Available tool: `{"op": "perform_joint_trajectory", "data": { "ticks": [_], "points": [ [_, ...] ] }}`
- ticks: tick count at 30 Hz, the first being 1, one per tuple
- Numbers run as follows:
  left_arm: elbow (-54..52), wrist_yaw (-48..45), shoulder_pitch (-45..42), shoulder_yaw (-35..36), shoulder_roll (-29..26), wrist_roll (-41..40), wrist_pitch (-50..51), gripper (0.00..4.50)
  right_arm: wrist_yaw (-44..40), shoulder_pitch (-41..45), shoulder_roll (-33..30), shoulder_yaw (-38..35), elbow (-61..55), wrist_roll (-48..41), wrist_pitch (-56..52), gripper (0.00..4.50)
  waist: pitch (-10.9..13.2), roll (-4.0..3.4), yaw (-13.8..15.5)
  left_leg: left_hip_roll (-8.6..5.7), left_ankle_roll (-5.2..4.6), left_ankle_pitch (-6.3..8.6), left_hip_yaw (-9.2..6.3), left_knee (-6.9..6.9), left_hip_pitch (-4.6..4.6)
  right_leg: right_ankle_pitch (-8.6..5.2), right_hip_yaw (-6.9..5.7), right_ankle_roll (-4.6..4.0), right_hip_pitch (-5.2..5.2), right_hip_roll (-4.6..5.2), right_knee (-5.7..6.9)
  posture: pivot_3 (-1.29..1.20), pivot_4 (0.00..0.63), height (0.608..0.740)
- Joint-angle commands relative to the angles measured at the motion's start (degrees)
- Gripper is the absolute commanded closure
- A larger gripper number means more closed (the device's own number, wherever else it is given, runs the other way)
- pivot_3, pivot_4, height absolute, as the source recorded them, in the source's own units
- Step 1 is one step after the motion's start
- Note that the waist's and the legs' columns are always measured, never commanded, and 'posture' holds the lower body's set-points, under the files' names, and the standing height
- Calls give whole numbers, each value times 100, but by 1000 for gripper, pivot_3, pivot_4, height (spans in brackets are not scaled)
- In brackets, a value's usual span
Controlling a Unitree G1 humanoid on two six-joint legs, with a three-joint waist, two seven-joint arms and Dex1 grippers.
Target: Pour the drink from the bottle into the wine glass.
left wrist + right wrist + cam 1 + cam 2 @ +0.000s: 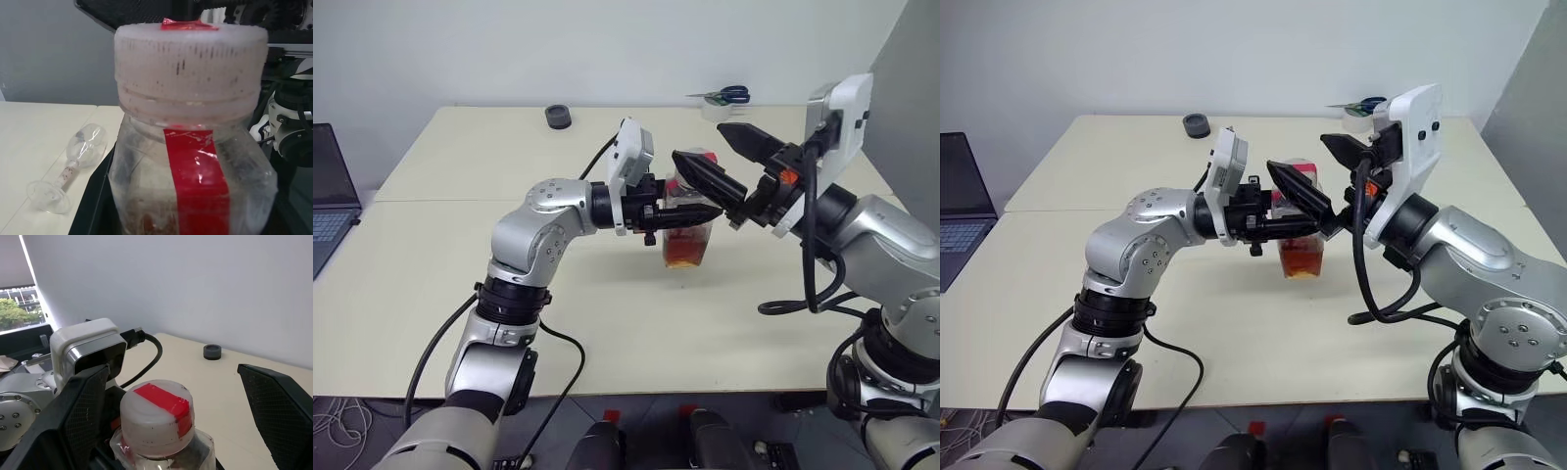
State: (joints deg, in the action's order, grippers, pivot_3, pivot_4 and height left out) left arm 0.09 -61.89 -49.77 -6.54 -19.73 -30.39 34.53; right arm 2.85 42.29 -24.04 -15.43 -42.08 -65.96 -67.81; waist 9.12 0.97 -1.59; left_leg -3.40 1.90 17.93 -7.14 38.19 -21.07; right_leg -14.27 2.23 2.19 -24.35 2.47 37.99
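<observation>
Gripping the bottle (687, 227) by its body, the left gripper (690, 213) was clamped tight, holding it upright above the table (460, 215). Cap (156, 418) on, pale with a red strip across it. The drink (686, 251) sat low in the bottle. Right gripper (729, 162) hung at cap height, fingers spread wide on either side of the cap, not touching it. Wine glass (73, 164) lay on its side on the table. Dark round object (559, 117) and scissors (724, 95) at the far edge.
</observation>
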Motion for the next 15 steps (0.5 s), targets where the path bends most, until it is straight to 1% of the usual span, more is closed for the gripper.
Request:
{"op": "perform_joint_trajectory", "data": {
  "ticks": [1, 7, 13, 15],
  "points": [
    [-89, -29, -217, 40, 64, -54, -161, 2749, 38, 22, -236, -8, -62, -326, 183, 29, 0, 0, -4, 0, 0, 0, 1, 0, 0, 0, -1, 0, 0, 0, 0, 0, 150, 740],
    [-118, -23, -213, 60, 55, -50, -151, 2749, -3, -87, -689, 108, -20, -831, 320, 29, 0, 0, -9, 4, -2, 1, 3, -2, 2, 0, -2, 0, 2, -5, 0, 0, 150, 740],
    [-162, -4, -163, 87, 26, -67, -123, 2749, 32, -118, -930, 255, 71, -958, 571, 29, 0, 0, -8, 5, -2, 1, 3, -2, 2, 0, -2, 0, 2, -8, -1, 0, 150, 740],
    [-167, -9, -140, 83, 16, -63, -129, 2749, 67, -144, -977, 298, 83, -1037, 659, 403, 0, 1, -7, 5, -2, 1, 4, -2, 2, 0, -2, 1, 3, -8, -1, 0, 150, 740]
  ]
}}
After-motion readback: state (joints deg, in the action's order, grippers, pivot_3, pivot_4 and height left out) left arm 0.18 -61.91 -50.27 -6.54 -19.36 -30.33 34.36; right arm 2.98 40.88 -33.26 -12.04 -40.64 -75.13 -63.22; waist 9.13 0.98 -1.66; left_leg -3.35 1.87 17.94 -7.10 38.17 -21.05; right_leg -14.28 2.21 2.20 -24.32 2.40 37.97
